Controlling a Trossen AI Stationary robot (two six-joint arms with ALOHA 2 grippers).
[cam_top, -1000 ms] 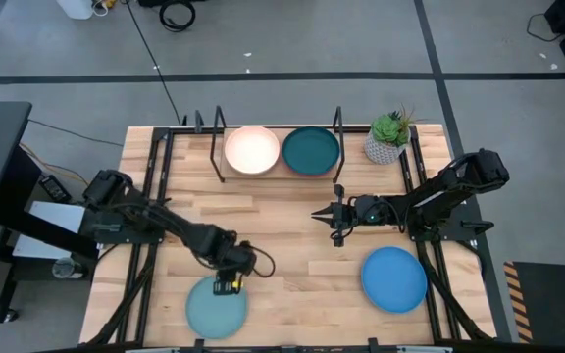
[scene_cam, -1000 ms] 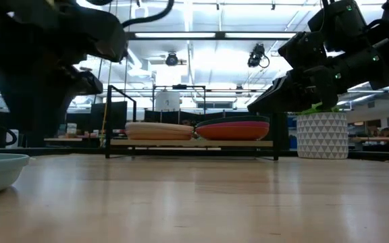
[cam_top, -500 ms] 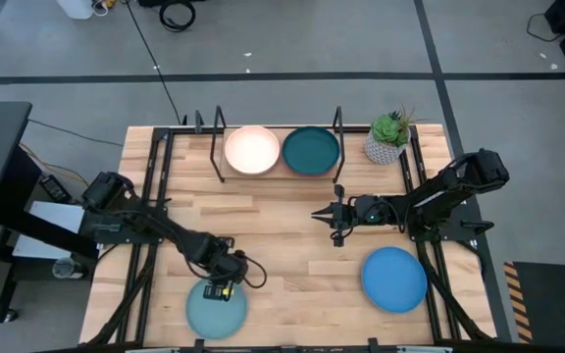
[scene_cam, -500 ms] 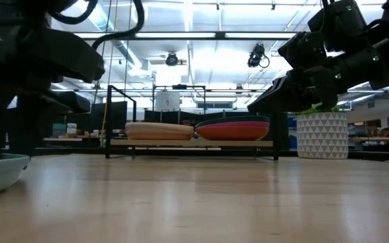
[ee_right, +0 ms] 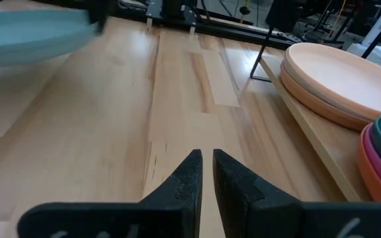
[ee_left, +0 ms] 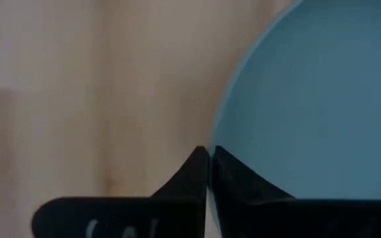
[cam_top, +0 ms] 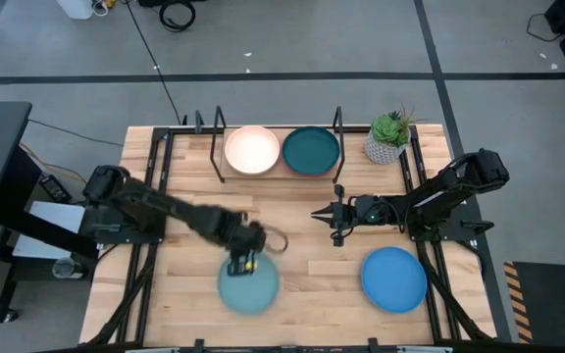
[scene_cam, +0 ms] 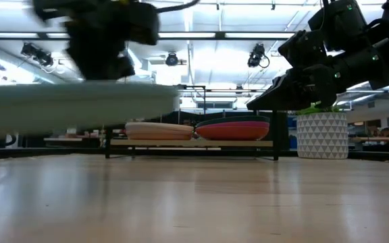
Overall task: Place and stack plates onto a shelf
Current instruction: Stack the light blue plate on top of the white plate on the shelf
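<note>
My left gripper (cam_top: 246, 263) is shut on a light blue plate (cam_top: 248, 287), which hangs blurred above the table's near middle and fills the low view's left as a level plate (scene_cam: 80, 108). The shelf (cam_top: 204, 132) stands at the far edge. It carries a cream-topped stack (cam_top: 252, 150) on its left and a dark-teal-topped stack (cam_top: 311, 151) on its right. A bright blue plate (cam_top: 394, 278) lies flat on the table at the near right. My right gripper (cam_top: 333, 216) waits shut over the table's middle right, touching nothing. My left gripper pinches the light blue plate's rim (ee_left: 215, 132) between its two fingers, one inside the plate and one outside. The fingers come from above at the plate's far side. The plate is lifted clear of the table and sits about level.
A small potted green plant (cam_top: 388, 137) stands at the shelf's right end. Bare wooden table (cam_top: 292, 245) lies between the held plate and the shelf. The shelf's upright posts (cam_top: 339, 123) rise beside the stacks.
My left gripper has come down on the light blue plate's far rim and shut on it. It has then risen and gone toward the table's right and far edges. The plate, which lay flat at the near left, is now lifted clear.
</note>
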